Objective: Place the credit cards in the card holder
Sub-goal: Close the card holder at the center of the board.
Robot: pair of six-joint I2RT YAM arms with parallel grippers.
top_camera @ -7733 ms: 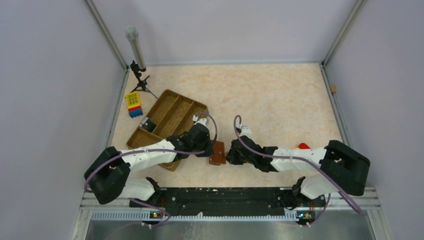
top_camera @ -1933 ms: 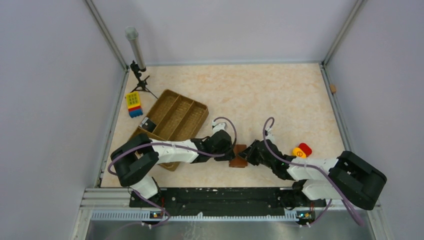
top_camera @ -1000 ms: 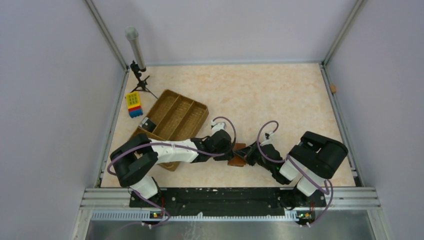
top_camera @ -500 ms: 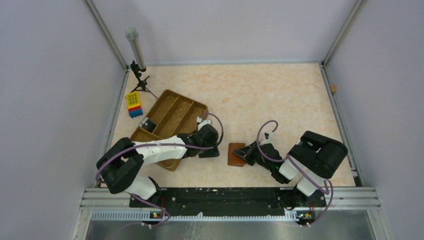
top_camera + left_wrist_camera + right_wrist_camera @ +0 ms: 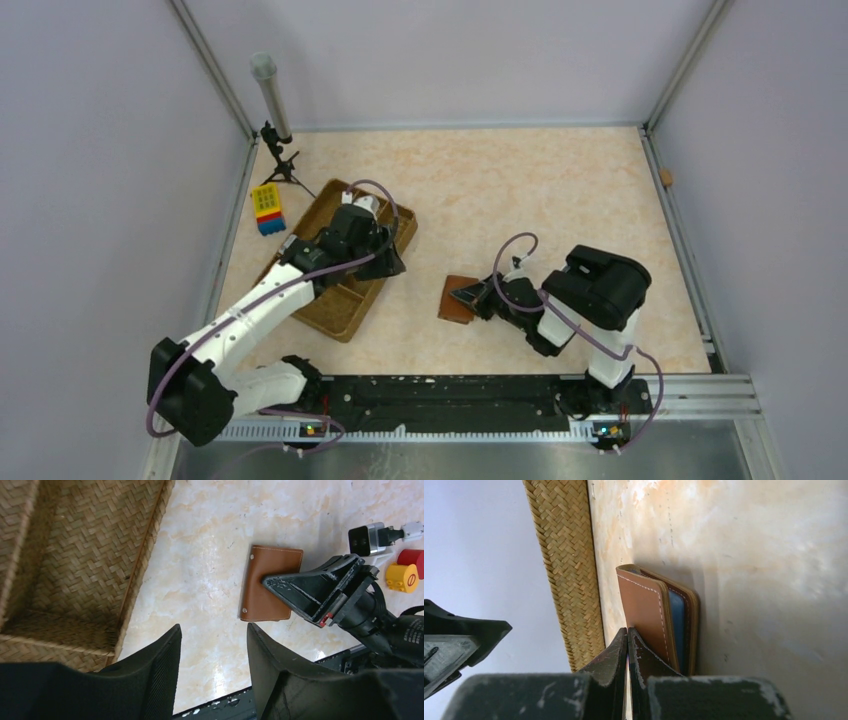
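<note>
Visibly, a bluish credit card [image 5: 676, 625] sits inside the card holder [image 5: 644, 615].

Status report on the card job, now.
Left pincer open, empty, by tray. Right pincer shut, tip at card holder. Blue card inside holder. Nothing blocking.

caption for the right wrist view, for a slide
Shut right gripper at the brown card holder, a blue card edge showing inside, woven tray beyond.
</note>
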